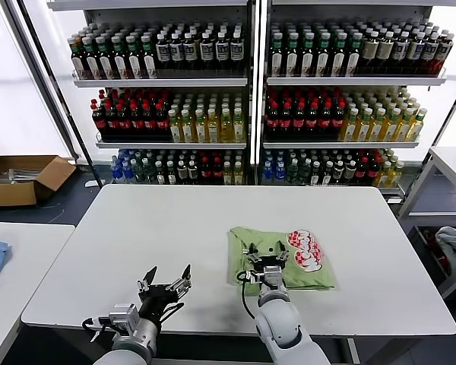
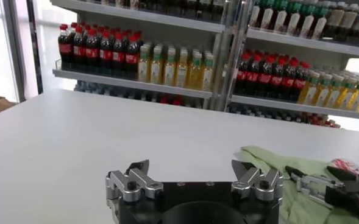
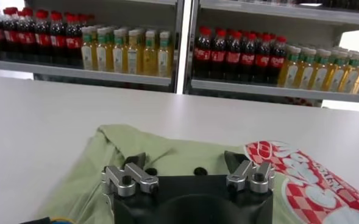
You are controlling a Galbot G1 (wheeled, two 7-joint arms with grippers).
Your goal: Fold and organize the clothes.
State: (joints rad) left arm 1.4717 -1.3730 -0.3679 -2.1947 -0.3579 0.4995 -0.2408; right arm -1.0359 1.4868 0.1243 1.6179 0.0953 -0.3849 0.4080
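1. Polo shirt (image 1: 281,258) lying folded on the white table (image 1: 175,228), right of centre, long axis running left to right, printed patch (image 1: 305,251) at its right end.
2. Right tool (image 1: 264,253) hovering over the shirt's near-left part, fingers spread, holding nothing; plainly the nearer arm.
3. Left tool (image 1: 166,284) waiting spread over bare table, well left of the shirt.

Ahead of me, tall shelves (image 1: 247,84) packed with bottles (image 1: 159,114). A white desk (image 1: 175,243) sits below, a cardboard box (image 1: 23,179) on the dark floor (image 1: 68,205), bright daylight both sides.
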